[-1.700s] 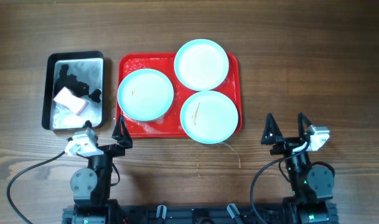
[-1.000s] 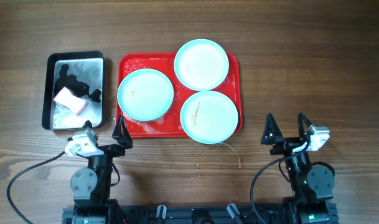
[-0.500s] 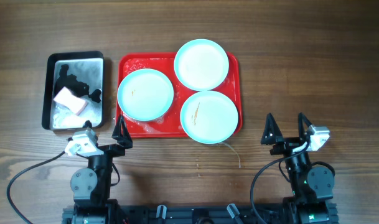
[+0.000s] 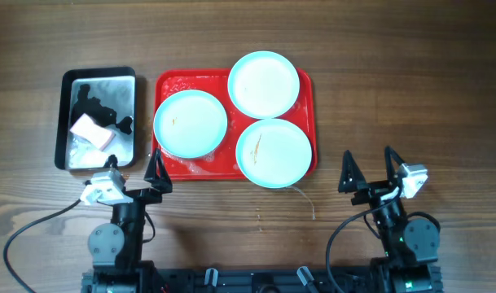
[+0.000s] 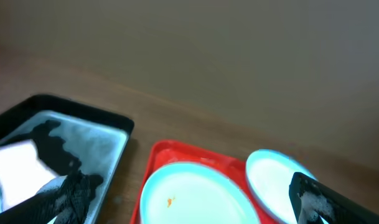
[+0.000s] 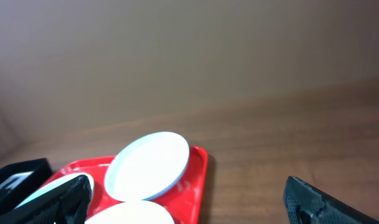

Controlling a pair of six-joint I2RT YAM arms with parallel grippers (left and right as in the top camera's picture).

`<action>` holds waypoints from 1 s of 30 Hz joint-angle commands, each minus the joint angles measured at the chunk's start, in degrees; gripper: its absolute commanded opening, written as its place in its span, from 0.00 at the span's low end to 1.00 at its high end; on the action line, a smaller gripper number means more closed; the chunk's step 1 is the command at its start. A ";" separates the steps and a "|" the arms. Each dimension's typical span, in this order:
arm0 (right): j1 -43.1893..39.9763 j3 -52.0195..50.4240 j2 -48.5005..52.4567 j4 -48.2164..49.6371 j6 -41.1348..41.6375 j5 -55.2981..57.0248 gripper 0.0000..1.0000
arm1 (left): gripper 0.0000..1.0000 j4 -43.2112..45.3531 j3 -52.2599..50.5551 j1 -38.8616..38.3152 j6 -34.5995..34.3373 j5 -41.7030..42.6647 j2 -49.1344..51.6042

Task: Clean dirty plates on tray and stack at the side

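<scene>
Far left on the brown wooden surface (image 4: 410, 81): a small black-rimmed silver metal tray (image 4: 63, 122) holding a pale pink-and-white pad (image 4: 91, 130), seemingly a sponge or cloth. Just at that tray's near edge: the left end effector (image 4: 134, 165), fingers spread wide, pinching nothing, parked close to its own arm base.

Just beside the metal tray, to the right: a large red rectangular plastic tray (image 4: 199, 168) carrying 3 round pale turquoise plates.
- Left plate (image 4: 190, 124): marked with a small brownish speck.
- Far plate (image 4: 264, 84): looks clean from overhead and juts past the tray's far rim.
- Near-right plate (image 4: 274, 152): streaked with thin brownish lines and overhangs the near rim.

Further right, apart from the red tray: the right end effector (image 4: 367, 163), likewise spread and empty.

Judged from this: the opening step, with nothing wiped and nothing stacked at the side. Next move probably calls for sending the left end effector forward into the metal tray to pinch the pad, then carrying it across to the left plate. Probably also calls for the right to steady or lift a plate, most easily the near-right one by its overhanging edge.
</scene>
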 commanded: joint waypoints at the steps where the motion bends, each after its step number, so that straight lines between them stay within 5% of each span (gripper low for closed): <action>1: -0.09 6.38 0.70 -0.42 -2.75 -3.74 1.00 | 1.00 -6.40 11.85 -0.11 1.36 1.55 3.50; 12: -0.09 38.38 29.83 -19.61 -6.21 -7.96 1.00 | 1.00 -32.26 47.47 -0.11 1.38 1.55 32.70; 19: -0.09 66.66 53.77 -45.92 -7.30 -8.87 1.00 | 1.00 -55.52 71.47 -0.11 1.36 1.57 56.59; 26: -0.09 70.49 63.93 -45.03 -7.19 -11.78 1.00 | 1.00 -53.22 75.25 -0.11 -0.63 15.41 66.66; 28: -0.02 70.49 65.70 -45.09 -7.23 -13.05 1.00 | 1.00 -53.24 75.08 -0.11 -0.52 15.23 69.35; 30: -0.02 70.49 66.69 -45.64 -7.08 -13.16 1.00 | 0.87 -54.60 75.06 -0.09 -1.27 9.07 72.30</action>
